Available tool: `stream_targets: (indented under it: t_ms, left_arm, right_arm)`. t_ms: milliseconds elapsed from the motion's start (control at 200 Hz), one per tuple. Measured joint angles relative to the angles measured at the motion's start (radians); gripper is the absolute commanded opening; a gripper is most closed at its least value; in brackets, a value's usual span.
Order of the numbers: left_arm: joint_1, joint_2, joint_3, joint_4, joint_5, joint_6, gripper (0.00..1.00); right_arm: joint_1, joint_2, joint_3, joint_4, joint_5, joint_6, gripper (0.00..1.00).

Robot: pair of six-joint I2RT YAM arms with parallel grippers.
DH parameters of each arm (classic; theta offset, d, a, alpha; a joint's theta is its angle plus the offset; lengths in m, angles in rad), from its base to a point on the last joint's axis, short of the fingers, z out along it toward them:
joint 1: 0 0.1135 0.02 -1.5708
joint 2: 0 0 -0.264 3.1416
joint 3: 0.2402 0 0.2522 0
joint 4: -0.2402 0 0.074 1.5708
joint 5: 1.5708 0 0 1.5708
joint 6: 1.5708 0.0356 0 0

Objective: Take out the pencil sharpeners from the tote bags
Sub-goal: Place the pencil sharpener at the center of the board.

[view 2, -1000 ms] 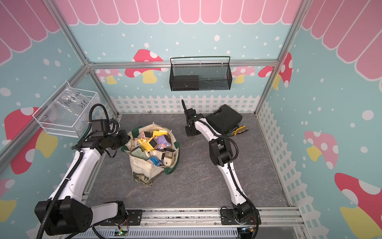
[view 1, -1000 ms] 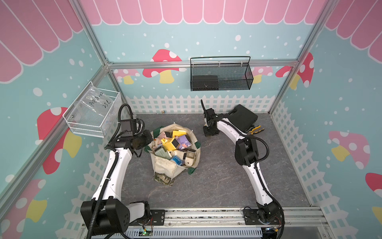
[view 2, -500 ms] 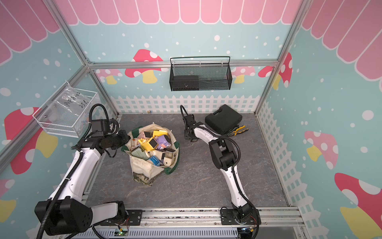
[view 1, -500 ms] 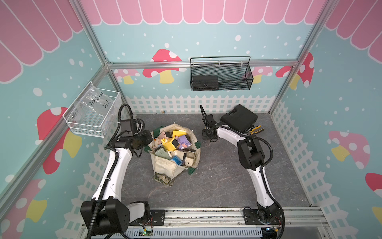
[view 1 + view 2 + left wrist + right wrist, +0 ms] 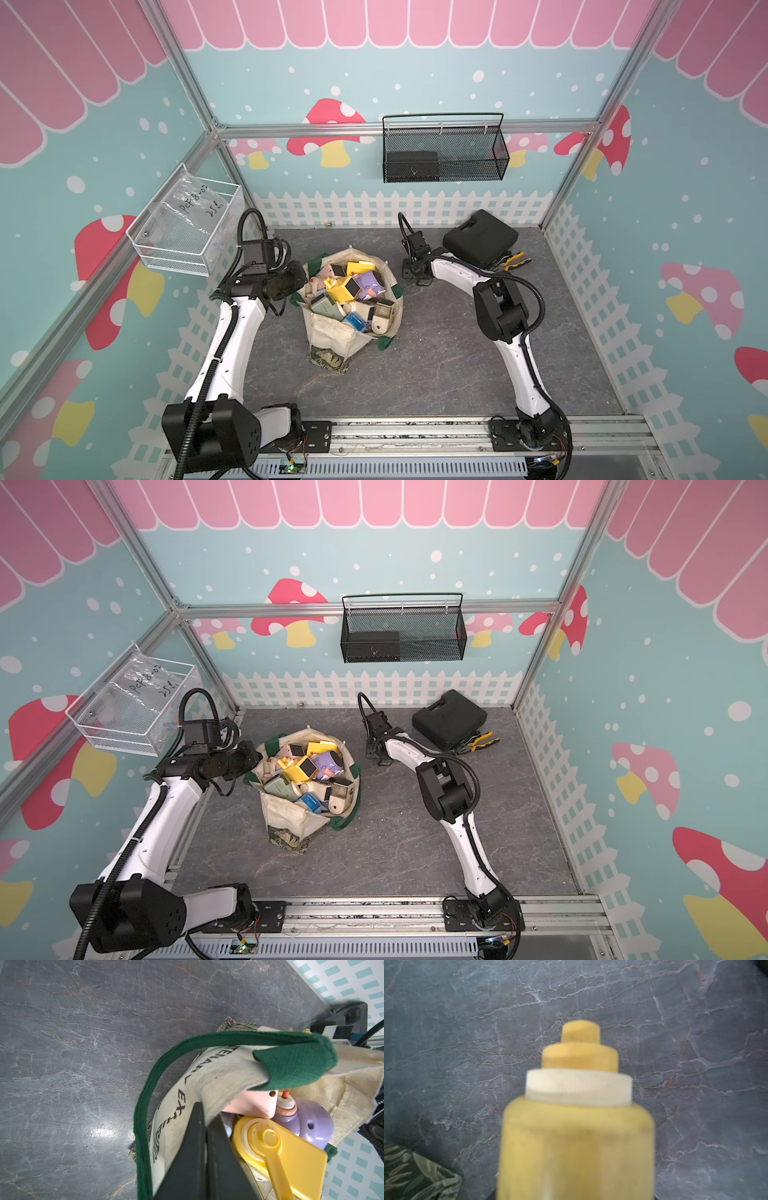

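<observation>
Right pincer, two o'clock of the tote bag, clamps a yellow sharpener by its body, likely light, rigid, slick, while left pincer pinches the floppy rim.

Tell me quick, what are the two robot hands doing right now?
Left gripper: shut, pinching the rim of the tote bag.
Right gripper: shut on a yellow pencil sharpener.

Bright even light, soft shadows; glare patch on grey marbled floor; close yellow plastic sharpener blurred.
</observation>
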Motion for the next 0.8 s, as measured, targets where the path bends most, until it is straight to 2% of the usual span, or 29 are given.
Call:
stream_targets:
  t_ms: [350,545,795]
  left_arm:
    - [0.0,0.0,0.0,0.0,0.0,0.0,0.0]
    - [0.0,0.0,0.0,0.0,0.0,0.0,0.0]
    - [0.0,0.0,0.0,0.0,0.0,0.0,0.0]
  right_arm:
    - [0.024,0.007,0.004,-0.004,0.089,-0.004,0.49]
    - [0.024,0.007,-0.003,0.0,0.097,-0.005,0.49]
    - [0.0,-0.051,-0.113,0.071,0.08,-0.009,0.49]
